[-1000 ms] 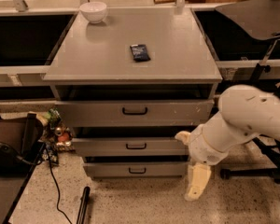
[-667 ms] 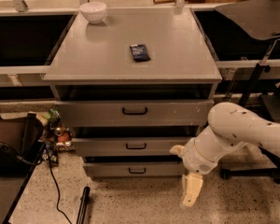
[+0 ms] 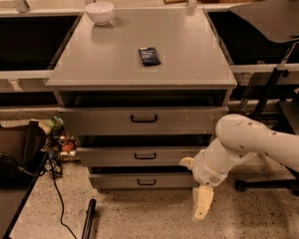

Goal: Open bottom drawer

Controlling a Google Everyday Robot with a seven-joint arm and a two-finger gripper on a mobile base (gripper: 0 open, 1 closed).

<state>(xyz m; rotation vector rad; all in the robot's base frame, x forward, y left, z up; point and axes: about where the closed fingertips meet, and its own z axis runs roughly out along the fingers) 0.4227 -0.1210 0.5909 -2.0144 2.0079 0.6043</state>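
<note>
The bottom drawer (image 3: pixel 139 181) is the narrowest grey front of the three, low in the cabinet, with a small black loop handle (image 3: pixel 146 182) at its centre. It stands slightly out from the cabinet. My white arm comes in from the right. My gripper (image 3: pixel 202 204) hangs pointing down to the floor, just right of and a little below the bottom drawer's right end, apart from the handle. The middle drawer (image 3: pixel 139 156) and the top drawer (image 3: pixel 142 118) sit above it.
A white bowl (image 3: pixel 99 12) and a small dark packet (image 3: pixel 149 56) lie on the cabinet top (image 3: pixel 189 49). A dark bag (image 3: pixel 12 153) and a cable are on the floor at left. A black chair base (image 3: pixel 269 183) stands at right. A dark rod (image 3: pixel 88 218) lies on the floor.
My arm and gripper have shifted left and slightly down, closer to the bottom drawer's right end. The drawers have not moved.
</note>
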